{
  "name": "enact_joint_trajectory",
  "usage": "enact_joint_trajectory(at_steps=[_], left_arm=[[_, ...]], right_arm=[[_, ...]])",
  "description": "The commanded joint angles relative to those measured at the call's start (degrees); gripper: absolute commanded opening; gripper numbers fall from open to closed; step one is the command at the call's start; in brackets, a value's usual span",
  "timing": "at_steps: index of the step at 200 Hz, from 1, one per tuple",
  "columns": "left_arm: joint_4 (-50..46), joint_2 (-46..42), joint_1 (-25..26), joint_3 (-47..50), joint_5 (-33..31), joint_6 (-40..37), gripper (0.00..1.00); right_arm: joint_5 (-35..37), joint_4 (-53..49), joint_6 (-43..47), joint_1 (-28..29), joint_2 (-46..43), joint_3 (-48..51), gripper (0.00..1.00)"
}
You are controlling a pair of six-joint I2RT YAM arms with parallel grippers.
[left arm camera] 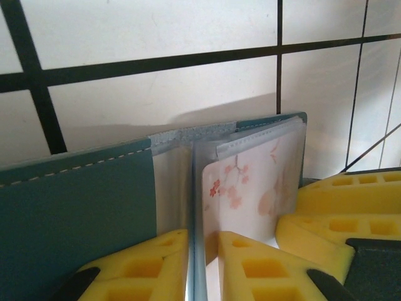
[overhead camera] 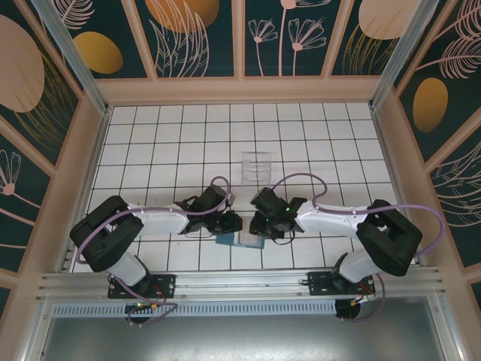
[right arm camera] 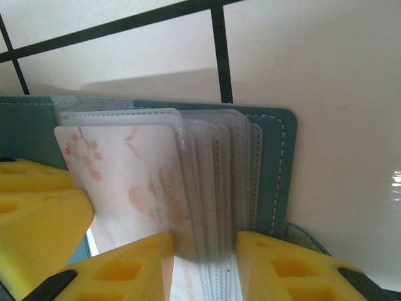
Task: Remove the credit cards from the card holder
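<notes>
The teal card holder sits open near the worktop's front edge, between the arms; the left tool straddles one clear leaf of it; the right tool clasps its bundled sleeves, a blossom-printed credit card sleeved alongside.

A white tiled surface with thin black grid lines spans the middle of the frame. A clear plastic tray lies on it just above centre. The teal card holder rests open at lower centre, its pale sleeves fanned.
</notes>
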State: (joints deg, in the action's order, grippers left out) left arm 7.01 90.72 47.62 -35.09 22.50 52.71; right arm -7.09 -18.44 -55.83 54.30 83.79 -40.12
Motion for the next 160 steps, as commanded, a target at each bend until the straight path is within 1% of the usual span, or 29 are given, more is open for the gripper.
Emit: enact_joint_trajectory(at_steps=[1,61,99,124,160], left_arm=[[-4.86,0.21,-0.25,-0.72,-2.94,-2.21,0.21],[-5.60,-0.99,-0.31,-0.12,-3.59,-1.90,0.19],[-5.67,-2.16,-0.25,-0.35,-3.86,-1.58,0.19],[-0.87,-3.75,-0.30,0.77,-2.03,0.16,0.23],[7.76,-2.57,-0.68,3.72,2.24,3.67,0.23]], right_arm=[[4.25,-4.49,0.62,-0.60,-0.35,-0.57,0.34],[5.29,-5.82,0.38,-0.69,-0.55,-0.59,0.35],[5.51,-5.43,0.46,-0.70,-0.43,-0.14,0.30],[5.01,-4.77,0.48,-0.68,0.30,0.29,0.25],[4.63,-4.15,0.55,-0.65,0.32,0.75,0.24]])
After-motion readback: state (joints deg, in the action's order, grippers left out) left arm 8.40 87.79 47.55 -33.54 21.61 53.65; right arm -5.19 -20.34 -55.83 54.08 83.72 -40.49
